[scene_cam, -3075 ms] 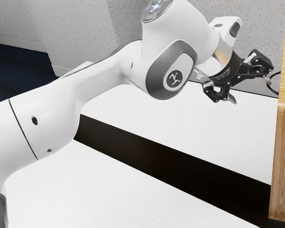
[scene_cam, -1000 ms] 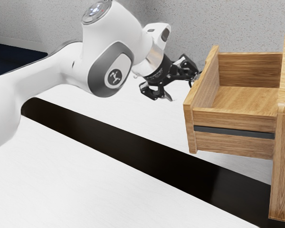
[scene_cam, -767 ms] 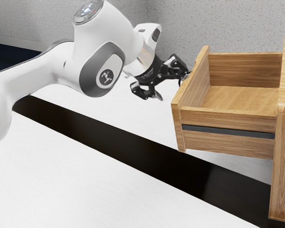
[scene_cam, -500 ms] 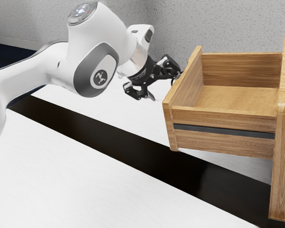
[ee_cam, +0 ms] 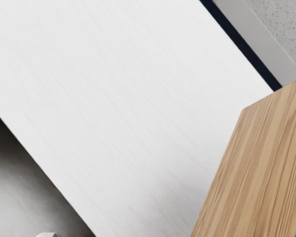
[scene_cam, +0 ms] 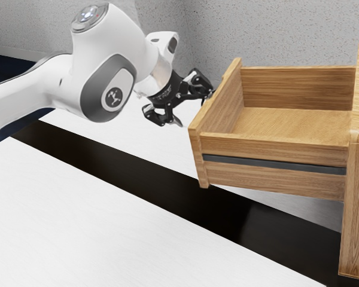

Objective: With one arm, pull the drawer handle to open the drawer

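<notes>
The wooden drawer [scene_cam: 269, 156] stands pulled far out of the wooden cabinet [scene_cam: 358, 197] at the exterior view's right, and its inside holds nothing. My black gripper [scene_cam: 190, 95] is pressed against the outer face of the drawer front [scene_cam: 218, 101], on the side turned away from the camera. The handle is hidden behind that front panel. In the wrist view the wood-grain drawer front [ee_cam: 259, 173] lies close beside my hand, over the white table [ee_cam: 118, 98].
The white table [scene_cam: 78, 239] has a black strip [scene_cam: 167, 191] running across it under the drawer. A grey speckled wall [scene_cam: 275, 30] stands behind. My arm [scene_cam: 102, 84] reaches in from the exterior view's left.
The drawer has slid from shut to far out, toward the exterior view's left. My hand and arm moved the same way with the drawer front.
</notes>
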Tool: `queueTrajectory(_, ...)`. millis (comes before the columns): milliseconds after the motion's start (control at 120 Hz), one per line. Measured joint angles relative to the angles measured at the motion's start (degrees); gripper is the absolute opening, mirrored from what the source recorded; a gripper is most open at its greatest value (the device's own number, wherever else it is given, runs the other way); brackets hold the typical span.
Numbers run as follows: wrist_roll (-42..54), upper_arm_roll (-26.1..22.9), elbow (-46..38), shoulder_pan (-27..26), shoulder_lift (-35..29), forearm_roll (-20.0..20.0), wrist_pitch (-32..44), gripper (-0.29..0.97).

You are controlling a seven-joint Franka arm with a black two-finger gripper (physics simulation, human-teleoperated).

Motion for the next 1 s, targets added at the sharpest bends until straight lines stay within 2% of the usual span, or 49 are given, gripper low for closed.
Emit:
queueTrajectory(192,0.10,0.75,-0.54,-0.30,-1.02,-0.32,0.03,0.45)
queueTrajectory(517,0.81,-0.09,-1.00,-1.73,-6.67,2.07,-0.91,0.46)
queueTrajectory(575,-0.71,0.68,5.60,-2.92,-7.52,2.38,-6.34,0.50)
queueTrajectory(683,-7.11,5.72,13.53,-6.22,-10.78,1.30,-22.48,0.57)
queueTrajectory(733,-10.22,7.76,13.35,-6.89,-13.09,1.15,-29.46,0.59)
queueTrajectory(825,-15.19,8.70,10.31,-6.45,-15.16,0.58,-38.52,0.62)
queueTrajectory(1000,-22.78,8.37,5.57,-6.17,-16.48,-1.15,-47.52,0.66)
